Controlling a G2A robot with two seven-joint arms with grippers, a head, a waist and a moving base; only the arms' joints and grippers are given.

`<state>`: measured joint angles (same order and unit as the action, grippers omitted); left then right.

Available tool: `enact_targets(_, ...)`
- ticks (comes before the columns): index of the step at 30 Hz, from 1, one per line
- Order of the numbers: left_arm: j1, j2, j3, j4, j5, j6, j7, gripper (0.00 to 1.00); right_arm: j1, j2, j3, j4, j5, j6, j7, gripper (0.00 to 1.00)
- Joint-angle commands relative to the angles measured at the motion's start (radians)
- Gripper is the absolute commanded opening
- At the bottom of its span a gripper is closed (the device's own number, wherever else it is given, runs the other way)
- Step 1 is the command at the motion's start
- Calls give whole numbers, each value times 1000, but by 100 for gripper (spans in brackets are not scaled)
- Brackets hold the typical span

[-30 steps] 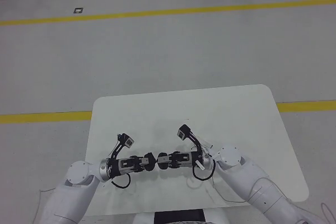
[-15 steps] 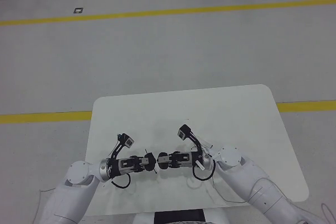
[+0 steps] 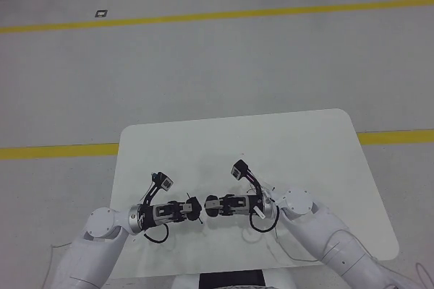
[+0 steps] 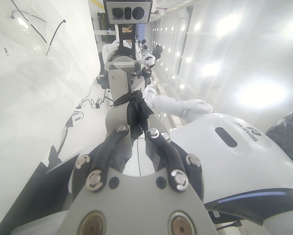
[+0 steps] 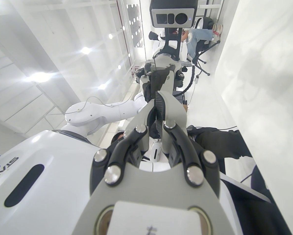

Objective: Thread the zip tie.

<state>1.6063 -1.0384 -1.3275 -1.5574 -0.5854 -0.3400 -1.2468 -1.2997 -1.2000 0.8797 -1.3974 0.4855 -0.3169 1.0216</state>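
Both grippers face tip to tip above the near side of the table point(image 3: 311, 144), we judge to line the strap up with its head. Our left gripper point(image 3: 191, 208) has its fingers clamped on the thin black zip tie point(image 3: 202, 221), which juts out crosswise. Our right gripper point(image 3: 210, 204) has its fingers pressed together just beside it.

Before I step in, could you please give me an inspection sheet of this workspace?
Surface: white table, rounded corners.
Job's things: zip tie, thin strap sticking out of the left pincer.
Clutter: spare zip ties lying on the table.
Grippers: left pincer shut on the zip tie; right pincer shut, facing it tip to tip, slightly apart.
Cables: black wrist cables looped beside both arms.
Surroundings: yellow floor lines on grey floor.
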Motion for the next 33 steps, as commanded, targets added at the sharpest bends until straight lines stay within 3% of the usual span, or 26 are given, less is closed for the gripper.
enact_targets(1,0,0,0,0,0,0,0,0,-4,3,9,-2,2,0,3,95)
enact_targets(2,0,0,0,0,0,0,0,0,-7,5,15,-4,2,1,6,100)
enact_targets(13,0,0,0,0,0,0,0,0,-34,11,26,-26,27,-16,30,94)
enact_targets(14,0,0,0,0,0,0,0,0,-34,11,26,-27,26,-18,30,100)
enact_targets(24,0,0,0,0,0,0,0,0,-34,12,25,-28,24,-22,32,100)
enact_targets(33,22,0,-17,-1,47,0,232,0,-59,19,32,-92,-94,-23,-55,100)
